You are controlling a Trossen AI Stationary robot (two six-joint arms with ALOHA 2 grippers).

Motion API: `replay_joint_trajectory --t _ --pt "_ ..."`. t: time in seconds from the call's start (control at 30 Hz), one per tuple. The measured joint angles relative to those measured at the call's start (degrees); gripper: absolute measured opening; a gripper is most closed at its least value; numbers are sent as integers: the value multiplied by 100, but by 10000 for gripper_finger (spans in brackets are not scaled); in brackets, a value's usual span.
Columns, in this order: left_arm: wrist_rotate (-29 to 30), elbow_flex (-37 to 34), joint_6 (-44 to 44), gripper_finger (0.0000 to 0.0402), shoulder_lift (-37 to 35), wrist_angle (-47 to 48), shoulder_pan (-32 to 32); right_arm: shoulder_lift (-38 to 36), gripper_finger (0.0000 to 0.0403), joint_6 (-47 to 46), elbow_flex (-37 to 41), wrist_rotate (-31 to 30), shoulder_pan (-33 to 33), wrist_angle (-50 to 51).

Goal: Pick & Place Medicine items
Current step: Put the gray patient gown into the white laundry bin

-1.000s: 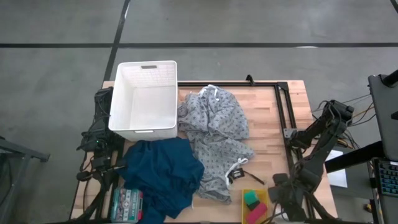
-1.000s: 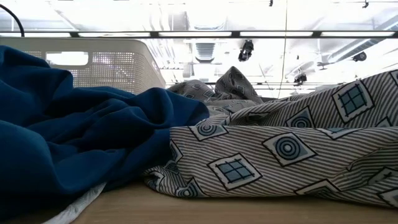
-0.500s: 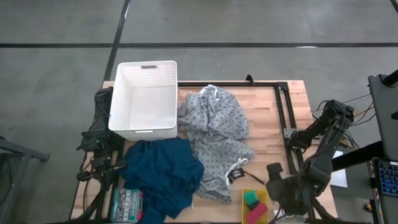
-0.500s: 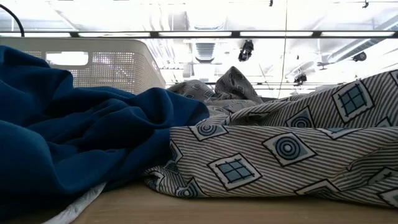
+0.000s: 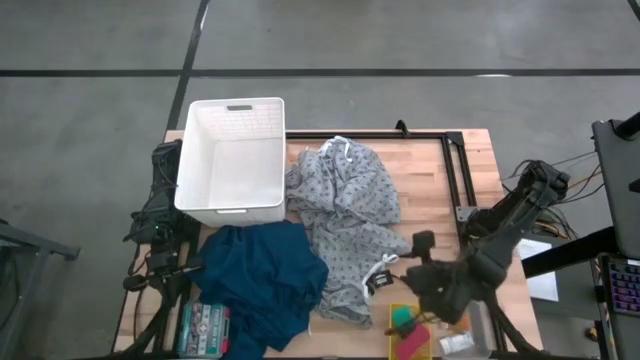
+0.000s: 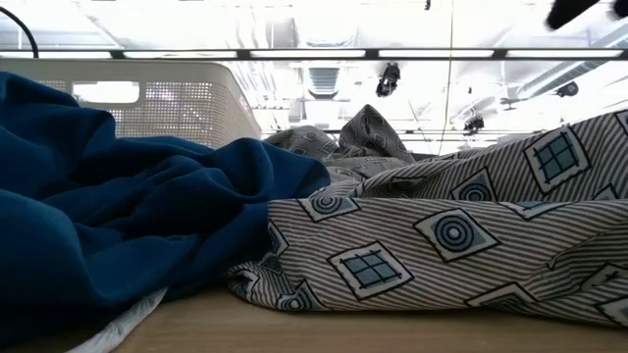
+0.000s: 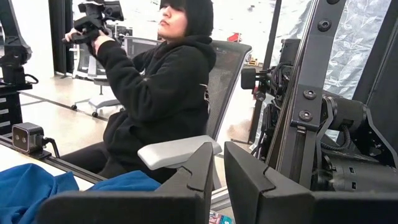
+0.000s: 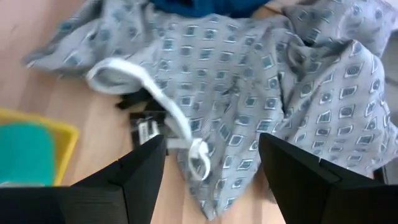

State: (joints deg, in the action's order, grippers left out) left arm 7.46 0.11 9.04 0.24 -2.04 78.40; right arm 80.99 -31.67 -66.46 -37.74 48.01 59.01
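Gown (image 5: 348, 215) hiding table (image 5: 430, 190), medicine items partly seen

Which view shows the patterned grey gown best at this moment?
The high view: the whole grey gown is seen spread on the table, between the blue cloth and the right arm. The right wrist view shows a close part with its white tie. The low view shows only folds. The left wrist view misses it.

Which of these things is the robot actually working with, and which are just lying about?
For the job:
right hand, open above the table
small whitish pack, perhaps medicine; too small to tell

Just lying about:
grey gown
blue cloth
white basket
green and pink blocks
flat green-and-white box
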Motion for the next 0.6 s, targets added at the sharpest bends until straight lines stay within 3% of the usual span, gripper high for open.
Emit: replay_joint_trajectory --t 0.3,0.6 --pt "-2 0 0 47 -1 -2 0 2 256 500 467 -555 -1174 -2002" --pt "-1 -1 0 47 -1 0 1 2 256 1116 888 -579 -2155 -4011"
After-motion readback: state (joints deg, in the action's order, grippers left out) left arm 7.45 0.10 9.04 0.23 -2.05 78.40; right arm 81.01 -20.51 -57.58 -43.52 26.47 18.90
